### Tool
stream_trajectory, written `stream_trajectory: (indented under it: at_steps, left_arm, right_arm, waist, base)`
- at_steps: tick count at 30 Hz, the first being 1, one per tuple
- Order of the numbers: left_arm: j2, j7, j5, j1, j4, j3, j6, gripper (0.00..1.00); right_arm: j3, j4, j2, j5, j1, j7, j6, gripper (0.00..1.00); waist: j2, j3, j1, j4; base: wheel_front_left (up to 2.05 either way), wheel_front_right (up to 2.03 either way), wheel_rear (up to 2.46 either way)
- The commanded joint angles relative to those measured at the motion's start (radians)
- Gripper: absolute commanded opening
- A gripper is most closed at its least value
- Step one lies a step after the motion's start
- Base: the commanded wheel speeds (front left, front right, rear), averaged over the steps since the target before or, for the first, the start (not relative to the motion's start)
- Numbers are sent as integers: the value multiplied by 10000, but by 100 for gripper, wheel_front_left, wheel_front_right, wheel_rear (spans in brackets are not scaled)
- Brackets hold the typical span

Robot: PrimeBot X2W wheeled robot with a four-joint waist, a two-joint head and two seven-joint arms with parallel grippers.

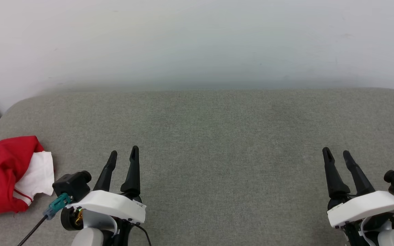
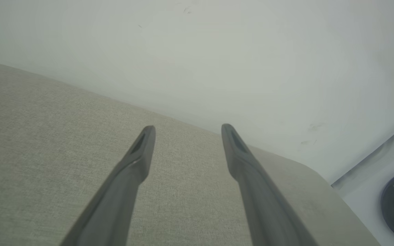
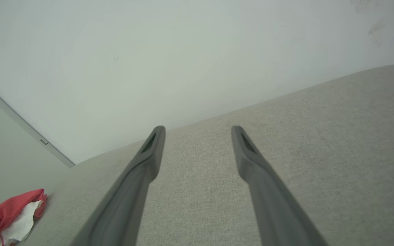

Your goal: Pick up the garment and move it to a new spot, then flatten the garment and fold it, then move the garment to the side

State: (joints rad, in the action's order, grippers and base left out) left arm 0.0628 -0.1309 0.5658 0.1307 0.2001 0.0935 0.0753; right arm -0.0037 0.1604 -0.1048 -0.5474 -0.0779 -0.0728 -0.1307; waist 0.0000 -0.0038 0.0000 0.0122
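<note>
1. Left gripper (image 1: pixel 124 151): the two dark fingers are spread with a clear gap between them. Nothing is held. In its own wrist view the fingers reach out above bare grey fabric, and the tips do not touch it.
2. Right gripper (image 1: pixel 336 151): likewise spread, to about the same gap, and holding nothing. It hangs over the right part of the same surface, well apart from the left one.
3. Surface: a grey upholstered cushion (image 1: pixel 217 136) with rounded corners, set against a pale wall (image 1: pixel 197 41). The stretch between the two grippers is bare fabric.
4. Garment (image 1: pixel 3 171): a bunched heap of red cloth with a white part on the side facing the left gripper. It lies at the far left edge of the cushion and is partly cut off by the edge of the head view. No print or number is visible in this state.
5. Governing relation: the garment lies to the left of the left gripper, level with its fingers and wrist rather than ahead of the tips. It is near that arm and well apart from the right one. The left arm is plainly the nearer.
6. Long axis: the visible part of the heap runs roughly toward and away from the robot, but being crumpled and cropped, it gives no reliable axis.
7. Assessment: pickup is not yet begun. The left fingers point forward, past the garment, so the arm would likely need to swing leftward and turn toward the heap before closing.
</note>
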Motion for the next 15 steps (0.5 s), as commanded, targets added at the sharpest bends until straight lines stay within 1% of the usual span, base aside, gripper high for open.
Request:
stream_trajectory:
  at_steps: [1,15]
  left_arm:
    - [99,-114,-339,233,-113,58,-65,100]
    - [223,-472,-1902,218,-17,367,-272,100]
  right_arm:
    - [17,-160,-63,378,-149,-23,-1,100]
    - [-29,-354,41,2096,-57,60,-1,100]
  waist:
    - [0,-2,0,10]
    - [0,-22,0,59]
  base:
    - [0,0,0]
    - [0,0,0]
